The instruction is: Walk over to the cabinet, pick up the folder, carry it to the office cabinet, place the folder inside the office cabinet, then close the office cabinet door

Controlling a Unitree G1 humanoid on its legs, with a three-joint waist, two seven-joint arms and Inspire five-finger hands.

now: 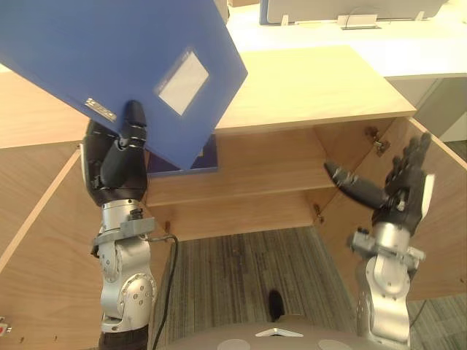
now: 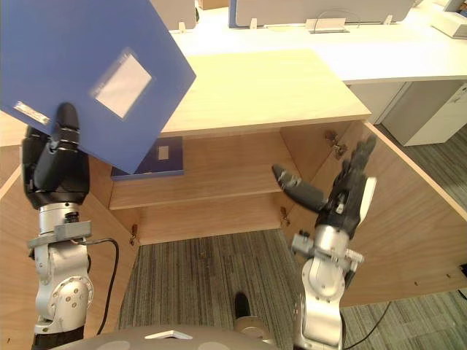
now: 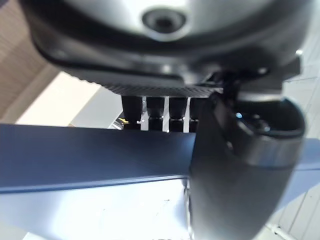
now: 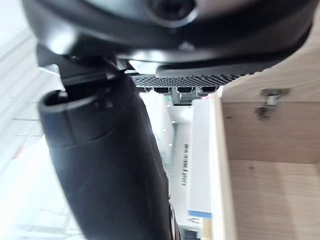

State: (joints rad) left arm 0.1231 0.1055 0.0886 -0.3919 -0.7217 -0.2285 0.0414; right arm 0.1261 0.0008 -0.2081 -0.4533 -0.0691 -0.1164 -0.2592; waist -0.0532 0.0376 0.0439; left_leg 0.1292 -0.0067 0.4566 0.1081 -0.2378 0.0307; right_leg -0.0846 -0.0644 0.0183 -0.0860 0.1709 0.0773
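Observation:
A large blue folder (image 1: 109, 65) with a white label is held up at the upper left, tilted, above the wooden office cabinet (image 1: 306, 87). My left hand (image 1: 120, 157) is shut on the folder's lower edge; its thumb (image 3: 240, 165) presses the folder (image 3: 90, 155) in the left wrist view. Both cabinet doors stand open, the right door (image 2: 408, 219) swung out toward me. My right hand (image 2: 343, 193) hovers open in front of the right door with fingers straight and thumb pointing left, holding nothing.
Another blue folder (image 2: 149, 160) lies flat on the cabinet's inner shelf (image 2: 211, 179) at the left. The left door (image 1: 36, 240) is open beside my left arm. A white desk (image 2: 350, 44) stands behind the cabinet. Striped carpet (image 1: 248, 262) lies below.

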